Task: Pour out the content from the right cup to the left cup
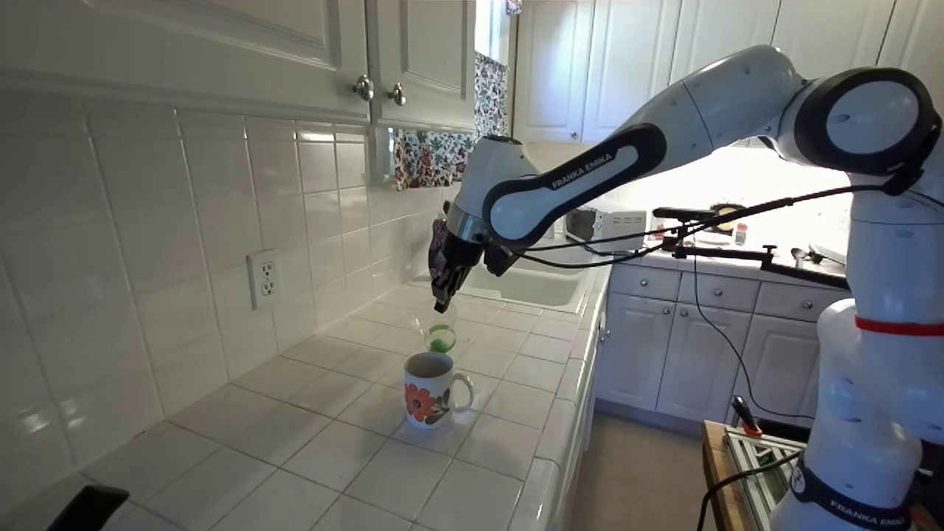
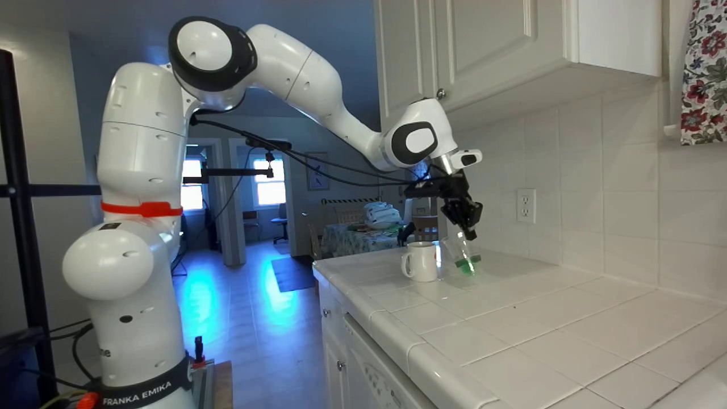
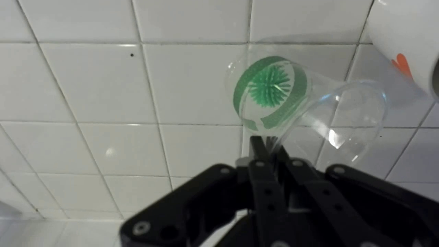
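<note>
The hand pinches a leaning clear cup close to the flower mug.
In an exterior view, the mug stands upright on the worktop, and the cup is just behind it, under the hand. In an exterior view, the cup leans beside the mug, with its open end up toward it; I can't tell if its bottom touches the worktop. In the wrist view, two fingers squeeze the cup's side by the rim, and a green spiky ball sits at the bottom. To pour well, I think the hand should hold tight, lift the cup higher than the mug, bring the open end right over the mug's middle, then tip slowly, so the ball drops inside.
</note>
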Robot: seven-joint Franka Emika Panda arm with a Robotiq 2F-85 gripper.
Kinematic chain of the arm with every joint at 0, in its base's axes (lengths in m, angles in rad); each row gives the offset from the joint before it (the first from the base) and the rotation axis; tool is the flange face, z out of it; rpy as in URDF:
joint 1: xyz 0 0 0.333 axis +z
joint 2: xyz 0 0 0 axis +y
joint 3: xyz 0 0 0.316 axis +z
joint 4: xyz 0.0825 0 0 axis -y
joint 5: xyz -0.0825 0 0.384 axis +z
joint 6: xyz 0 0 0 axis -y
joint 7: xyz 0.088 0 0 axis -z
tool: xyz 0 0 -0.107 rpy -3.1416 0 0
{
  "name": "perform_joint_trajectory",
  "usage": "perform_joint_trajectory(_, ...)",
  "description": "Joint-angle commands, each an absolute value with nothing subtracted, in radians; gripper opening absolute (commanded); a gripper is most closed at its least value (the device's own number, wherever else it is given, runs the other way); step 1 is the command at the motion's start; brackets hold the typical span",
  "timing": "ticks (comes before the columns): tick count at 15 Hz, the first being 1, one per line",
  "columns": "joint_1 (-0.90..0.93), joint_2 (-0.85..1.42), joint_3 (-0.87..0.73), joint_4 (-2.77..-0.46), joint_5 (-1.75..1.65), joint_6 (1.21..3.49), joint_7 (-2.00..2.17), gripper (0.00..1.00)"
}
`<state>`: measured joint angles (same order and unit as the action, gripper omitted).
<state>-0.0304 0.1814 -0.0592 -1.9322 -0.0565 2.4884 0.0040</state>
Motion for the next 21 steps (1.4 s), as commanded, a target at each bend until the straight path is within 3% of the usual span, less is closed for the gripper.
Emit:
perform_joint_trajectory(1,0.002,0.212,-0.057,-1.902,-0.154,2.526,0.045,0.02)
perform_joint_trajectory(21,0.129,0.161,-0.053,-1.96,-0.548,2.569,0.259,0.02)
